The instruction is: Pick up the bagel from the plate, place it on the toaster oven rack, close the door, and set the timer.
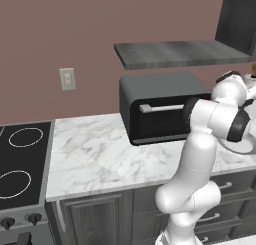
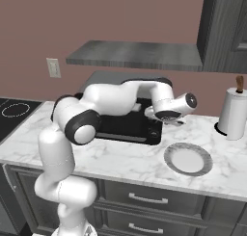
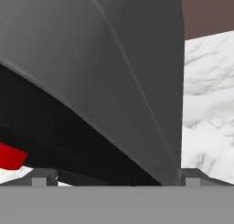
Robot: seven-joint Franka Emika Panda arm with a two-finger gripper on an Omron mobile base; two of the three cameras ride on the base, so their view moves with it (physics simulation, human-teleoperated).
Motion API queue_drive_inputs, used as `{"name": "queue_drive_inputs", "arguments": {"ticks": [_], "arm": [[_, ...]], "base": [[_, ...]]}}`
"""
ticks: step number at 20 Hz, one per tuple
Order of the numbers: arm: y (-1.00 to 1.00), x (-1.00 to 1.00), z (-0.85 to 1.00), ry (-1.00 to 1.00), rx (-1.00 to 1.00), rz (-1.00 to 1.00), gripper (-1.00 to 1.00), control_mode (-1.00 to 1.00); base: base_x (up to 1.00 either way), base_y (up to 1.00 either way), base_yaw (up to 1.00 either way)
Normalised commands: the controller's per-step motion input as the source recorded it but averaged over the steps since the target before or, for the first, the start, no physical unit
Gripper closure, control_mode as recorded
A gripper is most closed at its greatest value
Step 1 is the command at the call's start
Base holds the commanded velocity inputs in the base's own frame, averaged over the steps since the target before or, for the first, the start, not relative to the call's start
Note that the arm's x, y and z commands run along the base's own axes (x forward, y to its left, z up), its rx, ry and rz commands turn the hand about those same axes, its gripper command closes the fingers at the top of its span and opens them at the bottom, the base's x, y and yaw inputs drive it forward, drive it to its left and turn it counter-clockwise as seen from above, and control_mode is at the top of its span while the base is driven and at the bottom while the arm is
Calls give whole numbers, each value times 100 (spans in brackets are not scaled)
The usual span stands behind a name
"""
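Toaster oven (image 1: 162, 106) sits on the marble counter (image 1: 95, 154) against the wall, door (image 1: 165, 120) shut, silver handle (image 1: 161, 108) across its top. Gripper (image 2: 169, 118) hovers at the oven's right front corner, jaws spread wide, nothing between them. Hand view looks close along the oven's dark side, a red spot (image 3: 11, 156) low left. Plate (image 2: 188, 159) lies bare on the counter, right of the oven; paper towel roll (image 2: 233, 112) beyond it.

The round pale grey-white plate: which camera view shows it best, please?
The right base view: the round pale grey-white plate lies whole and bare on the marble counter. The left base view shows just a sliver behind the arm.
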Motion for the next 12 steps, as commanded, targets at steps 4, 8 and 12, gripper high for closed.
{"name": "queue_drive_inputs", "arguments": {"ticks": [4, 8, 12], "arm": [[-14, 18, -15, 0, 4, 0, -100, -100], [-1, 22, -15, 0, 4, 0, 100, -100], [-3, 18, -16, 0, 6, 0, 100, -100]], "base": [[0, 0, 0], [0, 0, 0], [0, 0, 0]]}}
